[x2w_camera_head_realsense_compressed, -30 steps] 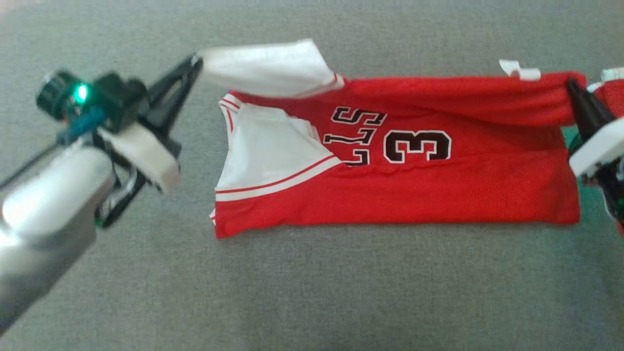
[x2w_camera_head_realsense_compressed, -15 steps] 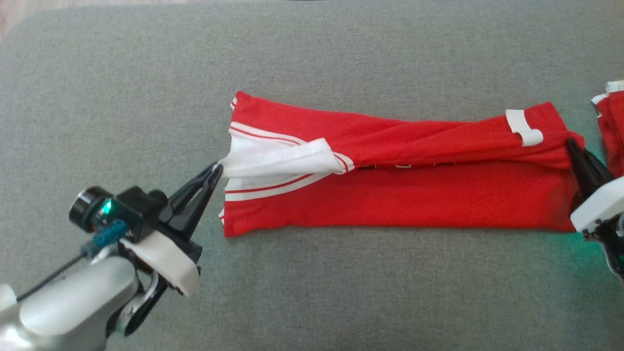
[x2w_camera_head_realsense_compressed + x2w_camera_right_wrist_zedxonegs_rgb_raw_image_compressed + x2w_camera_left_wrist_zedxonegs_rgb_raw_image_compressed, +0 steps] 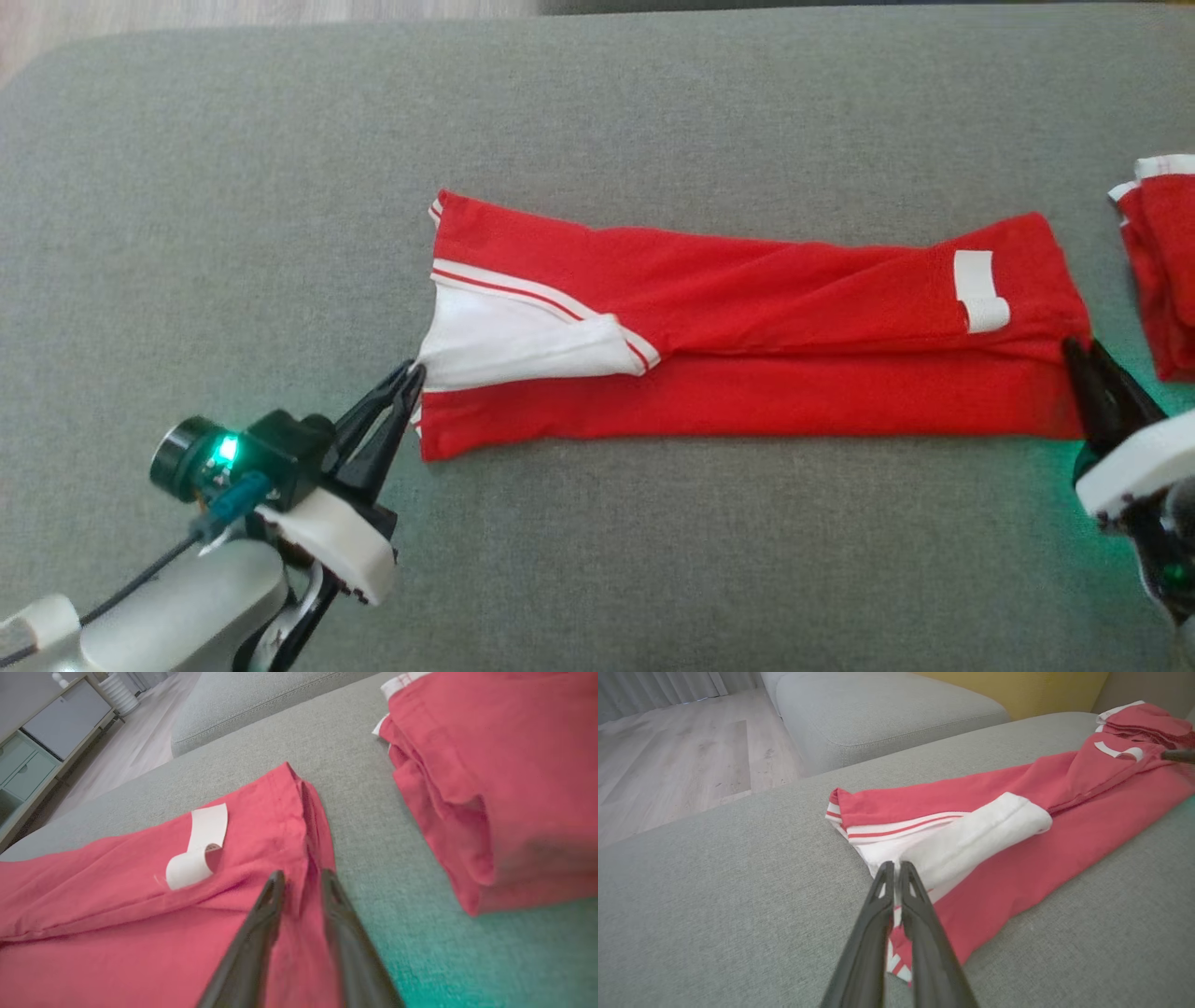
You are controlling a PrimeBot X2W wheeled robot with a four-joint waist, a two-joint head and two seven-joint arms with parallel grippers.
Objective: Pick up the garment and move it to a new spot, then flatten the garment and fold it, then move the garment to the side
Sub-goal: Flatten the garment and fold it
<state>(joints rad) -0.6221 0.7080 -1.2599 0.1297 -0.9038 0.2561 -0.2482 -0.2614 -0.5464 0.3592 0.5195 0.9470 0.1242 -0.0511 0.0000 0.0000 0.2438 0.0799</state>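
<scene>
Garment (image 3: 747,392) lies folded on grey couch (image 3: 653,560) (wood floor (image 3: 668,756) beyond).

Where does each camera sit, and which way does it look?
Head view: on the robot's head, looking down on the red jersey on the grey sofa; left claw and right claw at its ends.
Left wrist view: on that wrist, looking along its fingers at the white flap.
Right wrist view: on that wrist, looking along its fingers at the hem.
Both wrist views share the white tag.
</scene>
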